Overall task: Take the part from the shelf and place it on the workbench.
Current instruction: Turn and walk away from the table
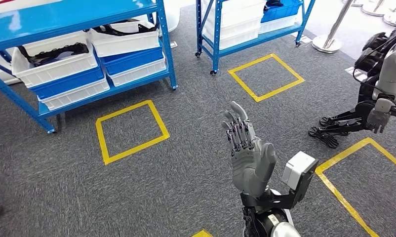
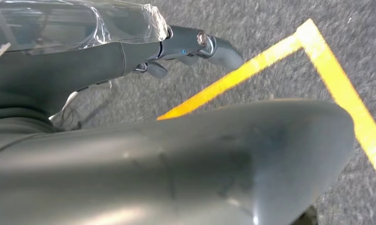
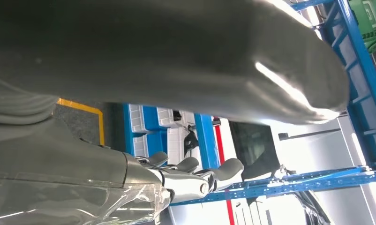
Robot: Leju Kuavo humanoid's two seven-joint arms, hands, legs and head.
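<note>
The floor (image 1: pixel 186 163) is dark grey speckled carpet, marked with squares of yellow tape (image 1: pixel 132 129). Both shelves (image 1: pixel 166 47) have bright blue frames. On the near shelf sit white bins (image 1: pixel 55 64) and blue bins (image 1: pixel 132 59); black parts (image 1: pixel 50 52) lie in the white ones. The right hand (image 1: pixel 248 160) is matt grey with darker fingers (image 1: pixel 238 131) and a light grey box at the wrist. Another robot (image 1: pixel 383 84) is white and black.

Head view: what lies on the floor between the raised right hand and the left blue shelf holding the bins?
In the head view, between the right hand and the blue shelf lies grey carpet bearing a yellow tape square; nothing stands on it.
</note>
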